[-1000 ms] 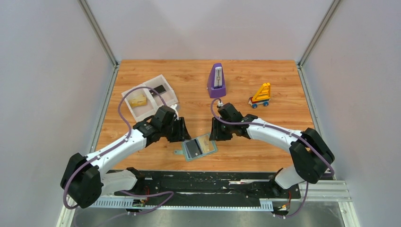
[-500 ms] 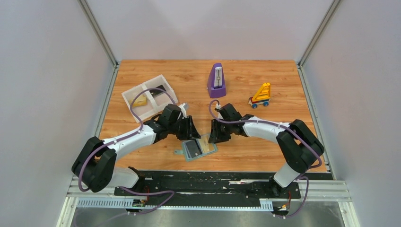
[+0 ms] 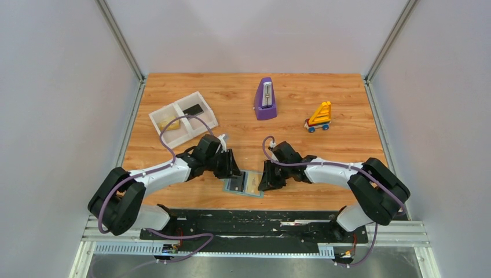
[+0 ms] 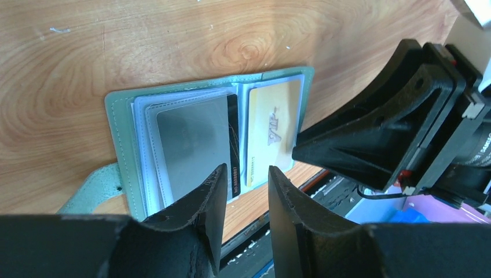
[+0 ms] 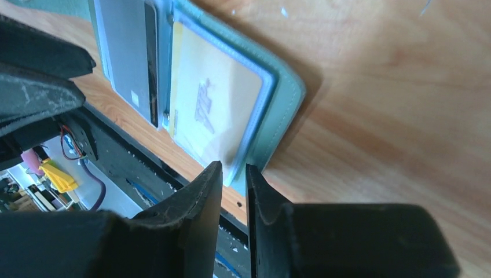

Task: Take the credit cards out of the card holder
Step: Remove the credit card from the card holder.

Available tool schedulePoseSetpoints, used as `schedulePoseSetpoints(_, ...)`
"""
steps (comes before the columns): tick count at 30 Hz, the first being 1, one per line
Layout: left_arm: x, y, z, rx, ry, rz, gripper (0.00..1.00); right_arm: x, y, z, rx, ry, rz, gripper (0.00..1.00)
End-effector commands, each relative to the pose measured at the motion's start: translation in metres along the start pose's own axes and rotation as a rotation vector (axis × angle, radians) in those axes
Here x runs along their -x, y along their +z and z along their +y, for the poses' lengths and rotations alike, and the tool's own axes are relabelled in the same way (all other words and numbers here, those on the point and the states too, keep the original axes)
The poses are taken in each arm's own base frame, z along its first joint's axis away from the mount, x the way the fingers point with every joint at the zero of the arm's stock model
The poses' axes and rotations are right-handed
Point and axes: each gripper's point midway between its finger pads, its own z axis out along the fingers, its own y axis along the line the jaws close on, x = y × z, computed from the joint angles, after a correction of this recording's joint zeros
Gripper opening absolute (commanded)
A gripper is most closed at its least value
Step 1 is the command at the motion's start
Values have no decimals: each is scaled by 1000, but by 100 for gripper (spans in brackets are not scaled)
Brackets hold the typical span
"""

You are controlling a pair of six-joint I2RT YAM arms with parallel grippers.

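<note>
The pale teal card holder (image 3: 245, 185) lies open on the wood near the table's front edge. In the left wrist view the holder (image 4: 124, 110) shows a dark grey card (image 4: 188, 145) in its left pockets, a yellowish-gold card (image 4: 275, 130) on the right, and its strap tab (image 4: 87, 196). My left gripper (image 3: 230, 168) hovers at the holder's left half, jaws a little apart and empty (image 4: 248, 176). My right gripper (image 3: 268, 178) is at the holder's right edge, jaws a narrow gap apart (image 5: 233, 171), just off the gold card (image 5: 214, 110).
A white two-compartment tray (image 3: 204, 120) at the back left holds a yellowish item (image 3: 171, 123) and a dark item (image 3: 194, 109). A purple metronome (image 3: 265, 99) and a yellow toy (image 3: 319, 117) stand at the back. The black base rail runs just in front of the holder.
Both grippers have come down, the right one also toward the front edge. The holder has turned a little and lies squarer to the front edge.
</note>
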Motion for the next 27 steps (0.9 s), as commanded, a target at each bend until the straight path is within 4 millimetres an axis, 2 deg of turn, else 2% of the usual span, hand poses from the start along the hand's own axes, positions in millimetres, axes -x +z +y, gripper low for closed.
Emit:
schedulePoseSetpoints(1,5,4,-11,-60,17,-20,39,5,-13,14,24,24,-49,23)
schedulePoseSetpoints(7,7,5,-27,-125,50,-22,38,21,-36,36,54,10,-123,24)
schedulePoseSetpoints(12,4,10,-29,-133,72,-1,38,32,-41,45,71,4,-162,24)
schedulePoseSetpoints(19,-5,24,-26,-132,83,51,35,42,-29,42,44,-14,-172,23)
schedulePoseSetpoints(22,-7,27,-24,-122,83,56,35,37,-19,40,54,-16,-134,24)
schedulePoseSetpoints(27,-8,31,-17,-99,86,47,34,30,-4,22,8,11,-100,23)
